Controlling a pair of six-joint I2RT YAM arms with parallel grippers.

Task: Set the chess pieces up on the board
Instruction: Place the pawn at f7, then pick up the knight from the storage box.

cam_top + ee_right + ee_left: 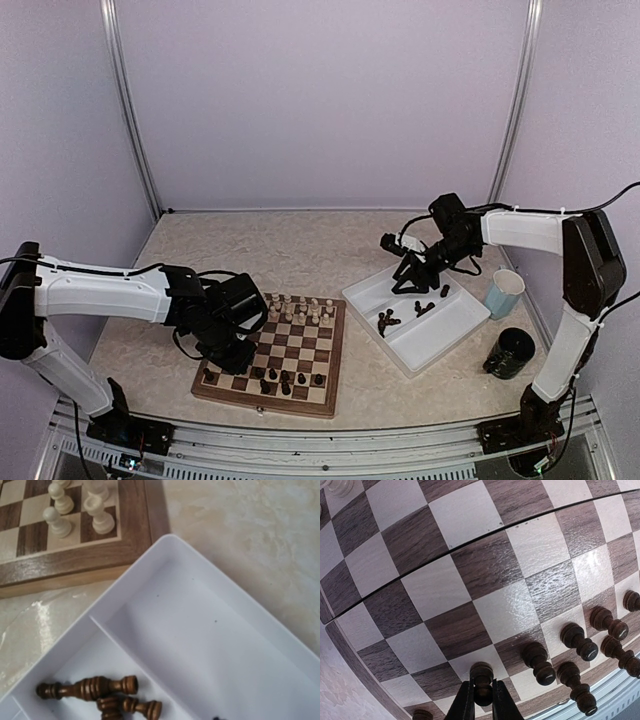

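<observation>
In the top external view, the square wooden chessboard with light and dark brown checkered squares (305, 345) lies in front of the left arm. Pale cream turned chess pieces (300, 308) stand along its far rows, and dark brown-black turned chess pieces (285, 378) dot its near rows. The left gripper (232, 352) hangs low over the board's near left corner. The right gripper (412, 280) hovers above the white rectangular plastic tray (440, 340), where more dark pieces lie. Its jaws are partly spread.

In the left wrist view, the black fingers (465, 702) are opening around a small dark pawn (482, 676), letting go of its round head, above a square by the board's near edge. I cannot tell whether its foot rests on the wood. The piece looks light, rigid and glossy, so it is likely to slip or topple. The narrow neck under the head seems the surest hold.

In the right wrist view, no fingers show. A few dark pieces lie on their sides, touching, in one tray compartment. Pinching across the slim stem would probably suit these best.
</observation>
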